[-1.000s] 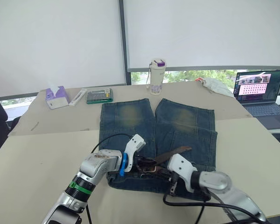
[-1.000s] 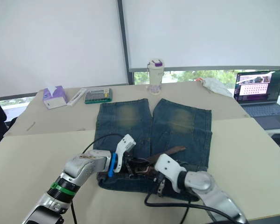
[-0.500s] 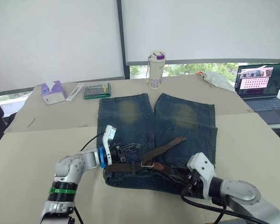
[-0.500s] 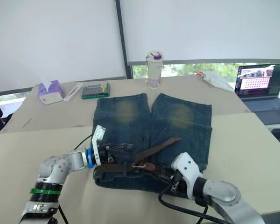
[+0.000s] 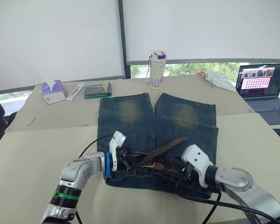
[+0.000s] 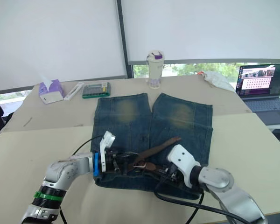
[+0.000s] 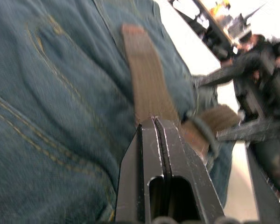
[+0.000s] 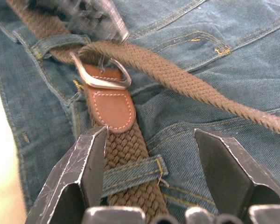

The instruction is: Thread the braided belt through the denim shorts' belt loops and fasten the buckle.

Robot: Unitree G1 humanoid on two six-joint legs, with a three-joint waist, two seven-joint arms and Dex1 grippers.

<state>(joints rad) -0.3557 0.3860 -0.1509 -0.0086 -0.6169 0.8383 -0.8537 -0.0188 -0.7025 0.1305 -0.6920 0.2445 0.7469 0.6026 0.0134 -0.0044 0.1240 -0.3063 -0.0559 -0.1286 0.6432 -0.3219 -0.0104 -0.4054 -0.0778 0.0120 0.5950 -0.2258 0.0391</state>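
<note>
Two claws at waistband: left claw (image 7: 155, 122) closed beside braided belt (image 8: 177, 77); right claw (image 8: 149, 140) open over belt right of buckle (image 8: 100, 74).

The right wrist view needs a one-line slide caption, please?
Open right end effector straddling the braided belt below its buckle on the denim shorts.

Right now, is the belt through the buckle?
Yes: the braided belt passes through the buckle, its free end lying loose across the denim shorts.

Office: laptop (image 5: 262, 87); roller blinds (image 5: 56, 37)
</note>
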